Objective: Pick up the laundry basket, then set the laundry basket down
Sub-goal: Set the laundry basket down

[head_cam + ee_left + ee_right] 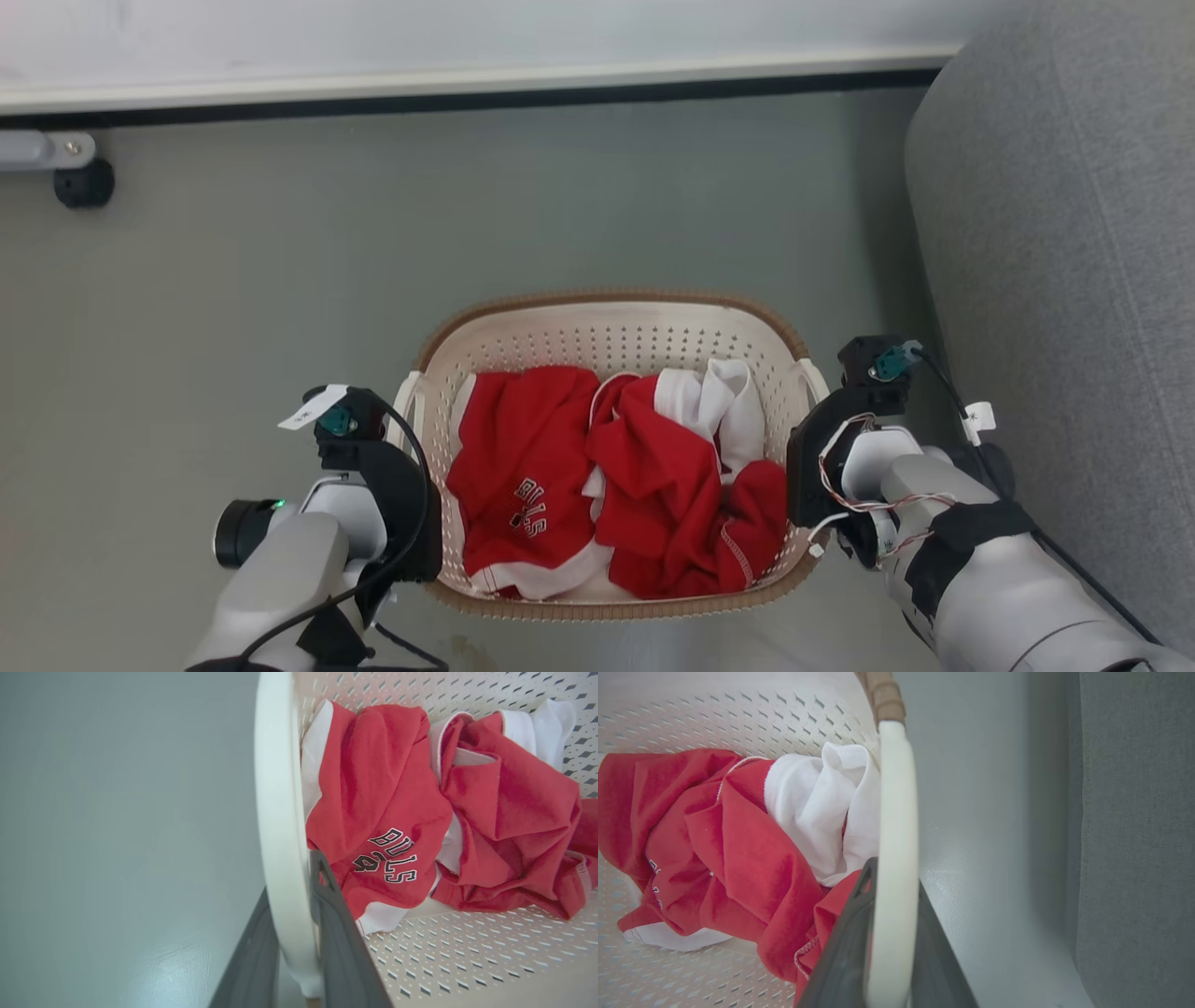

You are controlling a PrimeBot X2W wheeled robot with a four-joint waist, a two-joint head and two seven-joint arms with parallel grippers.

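Now | step: lift done, lowering under way | left end effector [292, 877] pinches left handle [275, 788] | right end effector [896, 877] pinches right handle [896, 788] | laundry basket [611, 341] held above floor [280, 280], near centre | next: set down on floor, release handles

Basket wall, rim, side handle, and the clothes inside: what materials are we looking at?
Cream-white perforated laundry basket: apparently moulded plastic, satin; even punched holes, smooth wall. Brown rim: woven-look bands, likely moulded plastic, though real wicker cannot be ruled out. White loop handle: smooth, slightly glossy plastic. Red and white garments: soft matte knit fabric; creases, stitched hems, printed lettering.
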